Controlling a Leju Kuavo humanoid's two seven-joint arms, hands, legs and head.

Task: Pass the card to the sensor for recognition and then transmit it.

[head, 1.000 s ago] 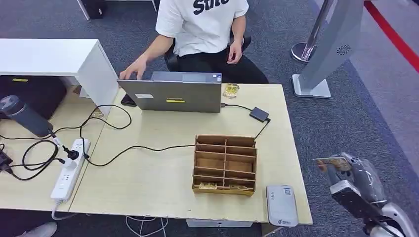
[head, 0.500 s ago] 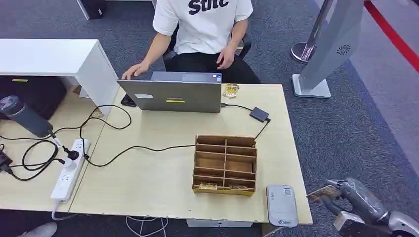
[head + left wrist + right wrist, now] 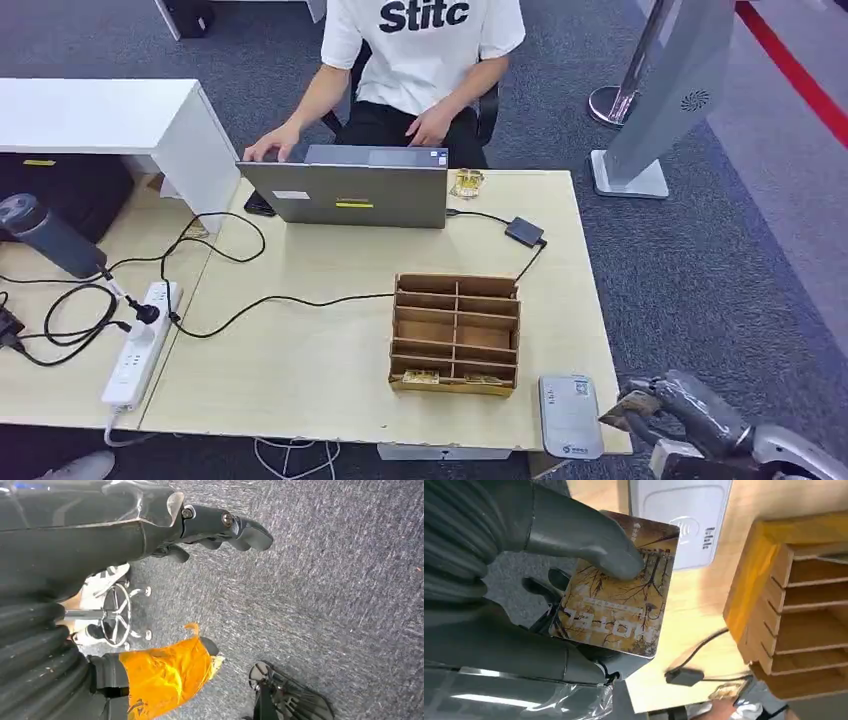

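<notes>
Change: against the earlier head views, the right hand (image 3: 668, 402) sits lower and further left in the frame, now at the lower right, just beside the table edge (image 3: 590, 330). The person (image 3: 420, 50) at the top centre has also shifted position behind the grey laptop (image 3: 345, 190).
Meaning for task: judged as the approach step; the card is not yet over the sensor.
Right hand state: closed on the brown-and-gold printed hotel card (image 3: 619, 605), the thumb (image 3: 589, 545) pressing on its face, fingers beneath.
Card position: in the right hand, near the white rounded card reader (image 3: 569, 413), at the lower centre-right of the head view.
Left hand (image 3: 220, 527) state: holds nothing, fingers loosely apart above grey carpet.
Adjacent item: brown wooden compartment box (image 3: 456, 333), just left of the reader.
</notes>
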